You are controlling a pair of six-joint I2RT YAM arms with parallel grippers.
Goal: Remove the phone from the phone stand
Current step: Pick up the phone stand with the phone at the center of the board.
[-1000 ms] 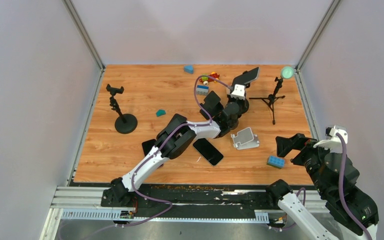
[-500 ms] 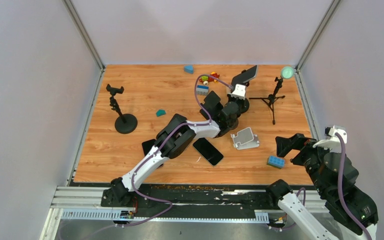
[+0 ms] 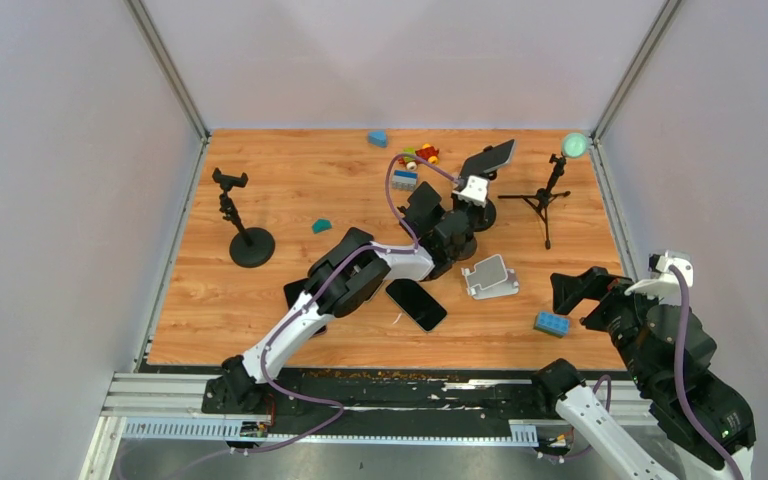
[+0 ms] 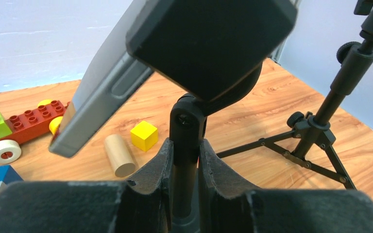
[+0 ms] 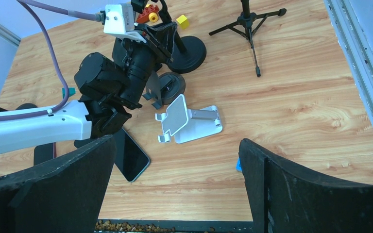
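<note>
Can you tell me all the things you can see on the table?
clamped phone: one, dark grey, tilted on top of the phone stand
phone stand: one, black, far middle
flat phones: two, black, one lying mid-table, one left of it partly under the left arm
folding stand: one, white, right of the flat phones
clamp stand: one, black, left side
tripod: one, black with a green ball on top, far right
brick car: one, red with a green brick, far edge
blue bricks: two, one by the car, one near right
blue-green pieces: two, far edge and left of middle
yellow cube: one, by the car
wooden cylinder: one, beside the cube
left gripper: one, black, shut on the phone stand's post
right gripper: one, black, open, near right
</note>
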